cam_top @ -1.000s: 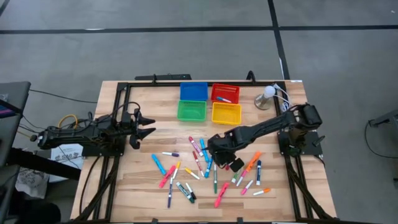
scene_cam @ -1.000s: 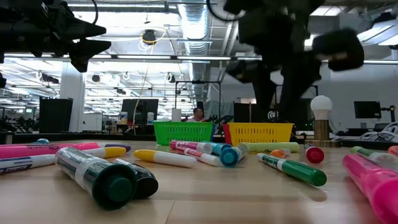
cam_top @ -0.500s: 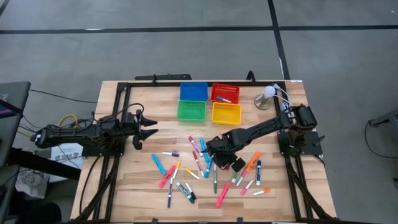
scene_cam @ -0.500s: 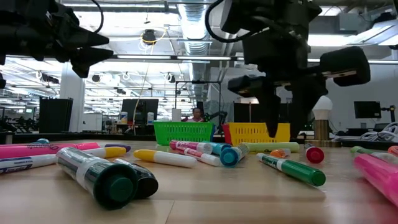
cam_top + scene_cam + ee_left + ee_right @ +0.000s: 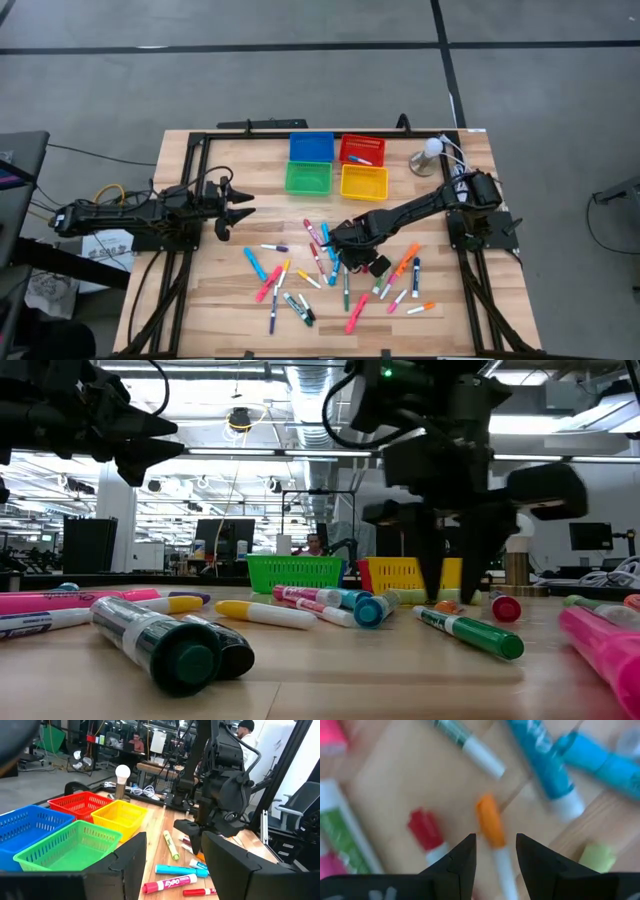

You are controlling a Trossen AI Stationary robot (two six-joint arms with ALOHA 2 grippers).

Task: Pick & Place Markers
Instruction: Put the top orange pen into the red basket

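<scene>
Right claw (image 5: 343,258) above markers (image 5: 320,262); red bin (image 5: 361,150) holding one.

My right gripper (image 5: 342,243) hangs over the markers (image 5: 330,262) scattered mid-table; four bins (image 5: 338,164) sit behind them, my left gripper (image 5: 240,205) off left.

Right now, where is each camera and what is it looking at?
High: above, looking down on table, both arms, markers.
Low: at tabletop height, facing the room; right gripper hangs over markers.
Left wrist: behind left gripper, facing the right arm.
Right wrist: over an orange-capped marker between its fingers.
Shared: green bin.
</scene>
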